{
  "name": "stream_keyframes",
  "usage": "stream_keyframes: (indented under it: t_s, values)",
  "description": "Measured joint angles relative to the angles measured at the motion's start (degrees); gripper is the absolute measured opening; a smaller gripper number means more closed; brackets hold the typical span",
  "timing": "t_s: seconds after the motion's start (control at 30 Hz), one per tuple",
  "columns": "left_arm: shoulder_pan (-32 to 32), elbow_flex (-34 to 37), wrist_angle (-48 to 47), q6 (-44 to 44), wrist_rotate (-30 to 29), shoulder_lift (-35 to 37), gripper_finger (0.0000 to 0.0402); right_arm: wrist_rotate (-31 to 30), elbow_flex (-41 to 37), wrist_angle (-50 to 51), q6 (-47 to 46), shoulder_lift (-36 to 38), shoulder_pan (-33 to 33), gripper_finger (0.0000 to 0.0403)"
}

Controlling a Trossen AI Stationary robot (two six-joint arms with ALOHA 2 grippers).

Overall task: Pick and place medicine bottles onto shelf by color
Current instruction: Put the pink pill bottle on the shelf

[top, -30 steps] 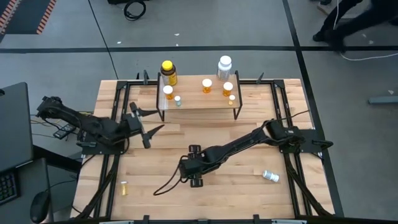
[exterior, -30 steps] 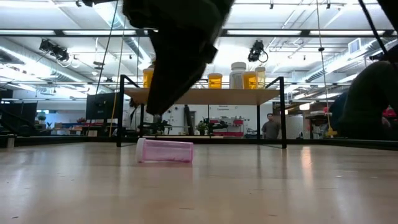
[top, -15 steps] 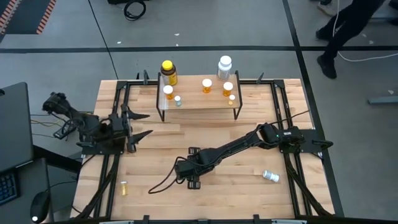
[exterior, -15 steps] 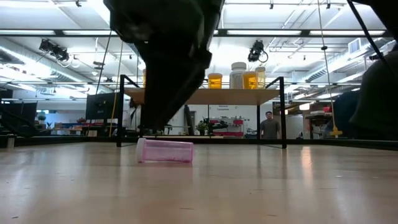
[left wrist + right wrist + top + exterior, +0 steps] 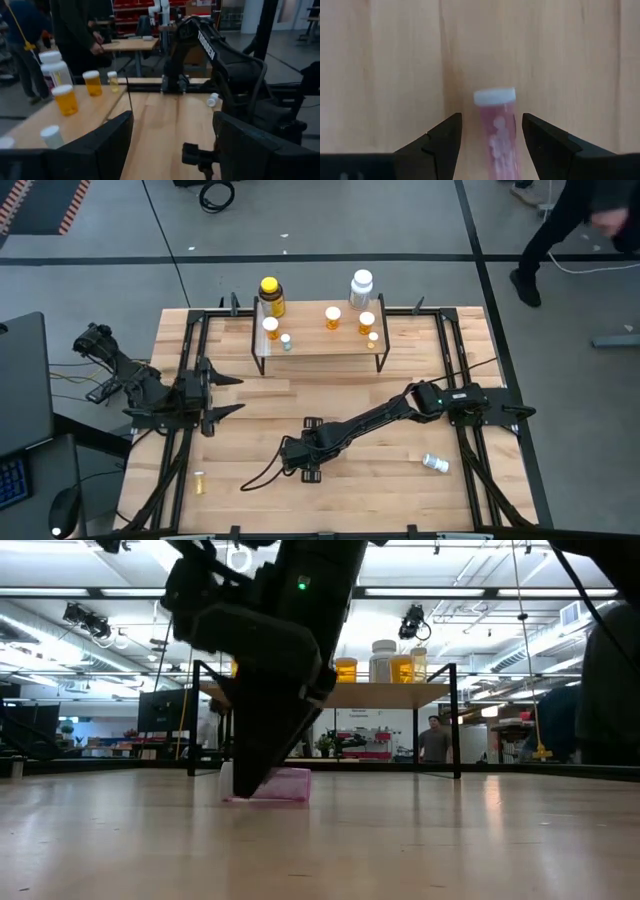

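Pink vial (image 5: 497, 131) lying on the tabletop (image 5: 380, 395), near-centre; my right tool (image 5: 491, 142) is straddling it, fingers open, not gripping. Left tool (image 5: 222, 387) is waiting open, far left.

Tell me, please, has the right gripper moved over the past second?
Yes. The right gripper has descended around the lying pink vial.

Even overhead light in high view, soft short shadows under arms on worktop (image 5: 400, 480). Low view: bright ceiling strip lights (image 5: 470, 590) glaring, near arm backlit, almost silhouette, worktop foreground soft. Left wrist view dim, bluish, background hazy. Right wrist view warm, pink vial (image 5: 497, 132) slightly blurred, tool fingers (image 5: 437, 142) dark, out of focus.
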State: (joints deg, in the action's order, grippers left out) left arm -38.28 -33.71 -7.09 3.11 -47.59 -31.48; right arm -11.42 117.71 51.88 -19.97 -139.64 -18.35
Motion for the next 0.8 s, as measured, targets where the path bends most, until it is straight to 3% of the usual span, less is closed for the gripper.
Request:
stream_keyframes:
  t_s: [0.33,0.8]
  values:
    - [-0.2,0.0,-2.3,5.5,0.0,-0.6,0.0283,-1.2,-1.7,-2.8,0.2,0.0,-0.2,0.0215]
    - [-0.2,0.0,-2.3,6.8,0.0,-3.9,0.0283,-2.6,-2.5,-3.1,-1.2,0.1,-1.8,0.0171]
